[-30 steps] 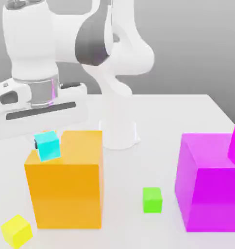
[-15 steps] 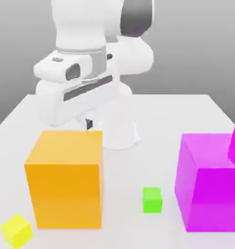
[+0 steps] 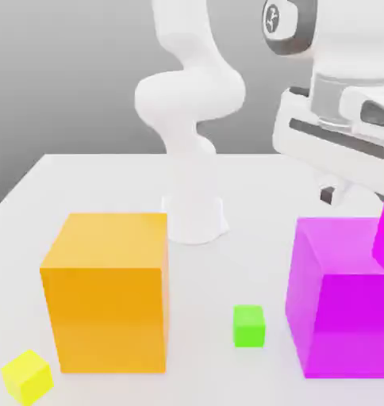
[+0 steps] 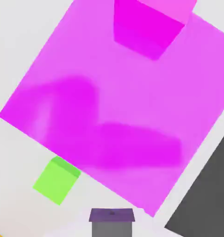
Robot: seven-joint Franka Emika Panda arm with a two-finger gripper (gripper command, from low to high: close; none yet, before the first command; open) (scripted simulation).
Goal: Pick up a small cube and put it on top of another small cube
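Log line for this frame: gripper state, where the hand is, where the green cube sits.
gripper: open, empty | hand: above magenta block | small green cube: on table, between orange block and magenta block

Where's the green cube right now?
The green cube sits on the table in the exterior view, between the orange block and the magenta block, nearer the magenta one and touching neither.
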